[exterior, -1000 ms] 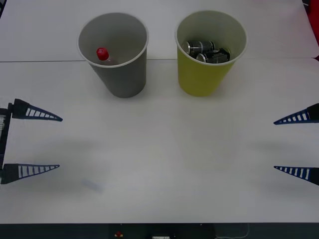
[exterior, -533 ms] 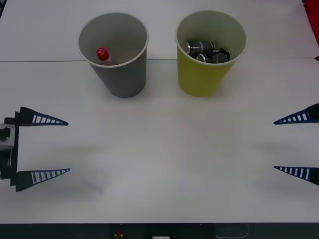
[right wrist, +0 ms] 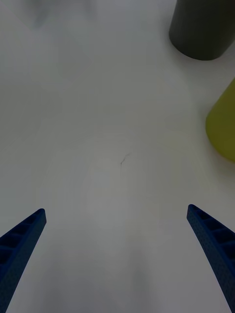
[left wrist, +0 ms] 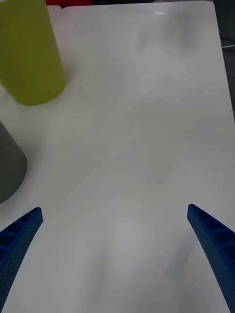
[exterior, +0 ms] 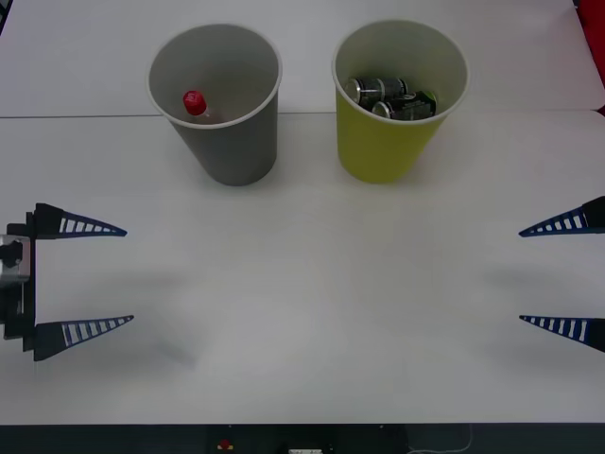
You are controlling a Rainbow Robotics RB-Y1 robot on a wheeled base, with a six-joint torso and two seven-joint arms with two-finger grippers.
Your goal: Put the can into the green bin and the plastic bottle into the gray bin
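The gray bin (exterior: 227, 142) stands at the back left of the table, and the plastic bottle (exterior: 197, 105) with its red cap lies inside it. To its right the green bin (exterior: 388, 142) holds dark cans (exterior: 389, 96). My left gripper (exterior: 129, 276) hovers open over the table's left side with nothing between its fingers. At the right edge my right gripper (exterior: 520, 274) is open too and holds nothing. The gray bin (right wrist: 203, 29) and green bin (right wrist: 223, 124) show in the right wrist view. The left wrist view has the green bin (left wrist: 29, 54) and gray bin (left wrist: 10, 164).
The white table (exterior: 312, 303) stretches bare between the two grippers and in front of the bins. A seam (exterior: 76, 116) runs across the table behind the bins.
My left gripper has shifted a little to the right, further over the table. The right gripper and both bins have stayed put.
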